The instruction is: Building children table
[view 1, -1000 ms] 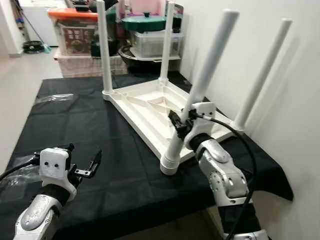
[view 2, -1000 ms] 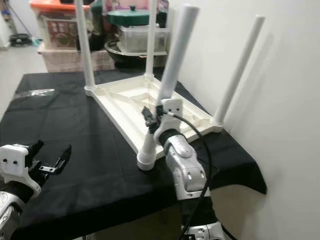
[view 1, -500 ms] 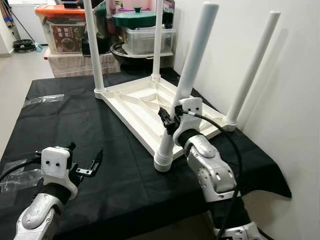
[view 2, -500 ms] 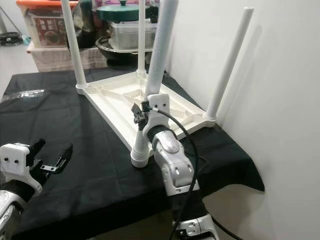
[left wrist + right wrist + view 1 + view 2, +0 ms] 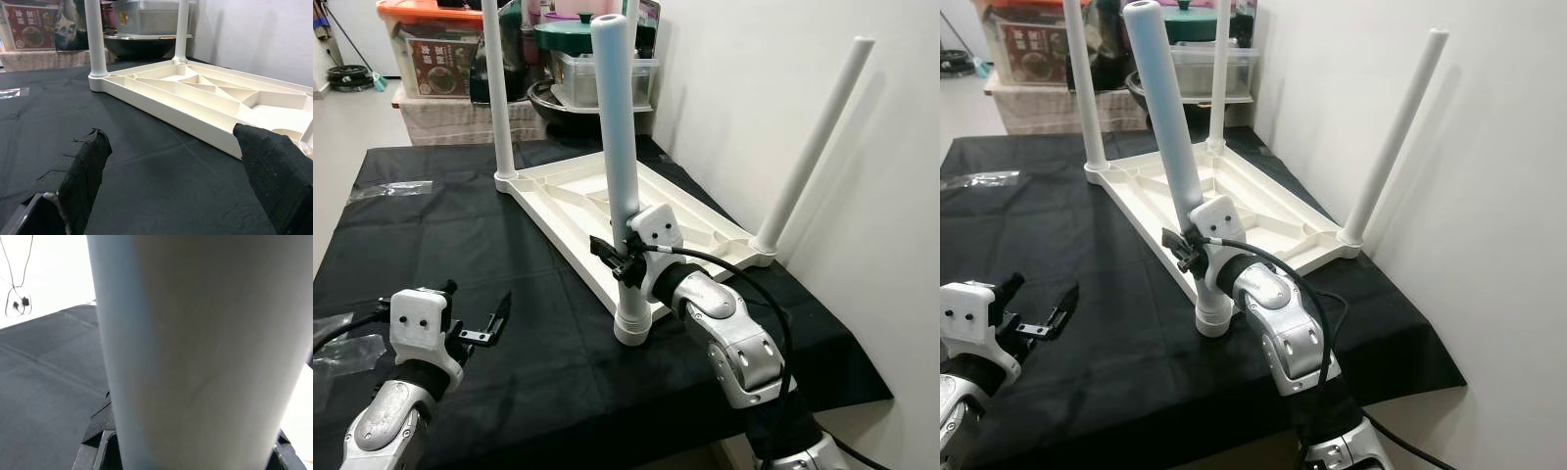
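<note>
White leg (image 5: 615, 147) in right tool (image 5: 619, 262), fingertips hidden

An upside-down white plastic table top (image 5: 636, 201) lies on black cloth, 3 legs upright; a 4th white leg (image 5: 617, 147) stands near-vertical at its 6 o'clock corner.

Support is a table under a black cloth (image 5: 460, 225). Upturned white tabletop (image 5: 607, 211) lies flat on it, just beyond the right gripper (image 5: 622, 262), whose fingers clamp the near leg (image 5: 617, 147). Clear plastic wrap (image 5: 396, 192) lies well beyond the left gripper (image 5: 475, 318), more wrap (image 5: 342, 343) beside that wrist
</note>
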Robot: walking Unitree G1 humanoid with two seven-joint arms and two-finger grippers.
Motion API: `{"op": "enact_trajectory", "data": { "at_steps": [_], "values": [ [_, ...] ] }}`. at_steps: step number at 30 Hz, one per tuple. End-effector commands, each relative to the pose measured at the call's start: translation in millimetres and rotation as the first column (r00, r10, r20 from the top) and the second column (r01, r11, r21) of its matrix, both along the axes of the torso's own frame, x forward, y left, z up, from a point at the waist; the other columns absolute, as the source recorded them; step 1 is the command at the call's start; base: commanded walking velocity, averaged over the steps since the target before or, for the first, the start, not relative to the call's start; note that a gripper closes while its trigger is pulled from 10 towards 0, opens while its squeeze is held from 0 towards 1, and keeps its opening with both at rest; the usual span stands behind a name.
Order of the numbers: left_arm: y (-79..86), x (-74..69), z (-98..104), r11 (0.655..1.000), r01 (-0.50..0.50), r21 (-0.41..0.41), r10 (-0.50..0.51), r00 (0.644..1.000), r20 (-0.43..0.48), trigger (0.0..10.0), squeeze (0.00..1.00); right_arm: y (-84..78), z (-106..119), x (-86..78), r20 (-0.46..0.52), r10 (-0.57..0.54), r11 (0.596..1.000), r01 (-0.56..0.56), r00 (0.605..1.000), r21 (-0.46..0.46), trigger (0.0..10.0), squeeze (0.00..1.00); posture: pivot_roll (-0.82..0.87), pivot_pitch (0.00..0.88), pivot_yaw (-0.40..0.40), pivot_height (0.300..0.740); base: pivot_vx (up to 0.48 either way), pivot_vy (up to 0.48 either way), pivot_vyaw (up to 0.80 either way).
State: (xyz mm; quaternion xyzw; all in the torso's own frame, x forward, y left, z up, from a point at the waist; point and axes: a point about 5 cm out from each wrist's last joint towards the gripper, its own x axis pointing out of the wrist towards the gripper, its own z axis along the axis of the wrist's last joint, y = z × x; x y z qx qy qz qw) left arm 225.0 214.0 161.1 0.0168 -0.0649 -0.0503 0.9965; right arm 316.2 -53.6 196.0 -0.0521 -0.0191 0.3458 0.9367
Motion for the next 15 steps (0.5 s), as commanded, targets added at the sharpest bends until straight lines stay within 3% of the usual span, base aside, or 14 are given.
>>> {"op": "enact_trajectory", "data": {
  "at_steps": [1,5,10,15],
  "values": [
    [-0.3,-0.2,-3.7,1.000,0.003,-0.001,-0.003,1.000,-0.017,10.0,0.00,1.5,-44.5,-2.4,-0.243,0.002,1.000,-0.005,0.970,-0.010,10.0,0.00,0.00,0.000,-0.109,0.740,0.000,0.000,0.00],
    [1.6,-1.4,-4.7,1.000,0.000,-0.003,0.000,1.000,-0.025,10.0,0.00,-19.2,-55.9,11.6,-0.403,-0.126,0.976,0.187,0.906,0.115,10.0,0.00,0.00,0.000,-0.104,0.740,0.000,0.000,0.00],
    [1.9,-1.4,-5.0,1.000,0.001,-0.005,-0.001,1.000,-0.028,10.0,0.00,-29.7,-63.4,13.9,-0.447,-0.161,0.961,0.242,0.880,0.131,10.0,0.00,0.00,0.000,-0.101,0.740,0.000,0.000,0.00],
    [1.7,-0.5,-4.5,1.000,0.003,-0.005,-0.003,1.000,-0.027,10.0,0.00,-26.5,-62.0,9.9,-0.429,-0.141,0.967,0.217,0.892,0.135,10.0,0.00,0.00,0.000,-0.096,0.740,0.000,0.000,0.00]
  ]
}}
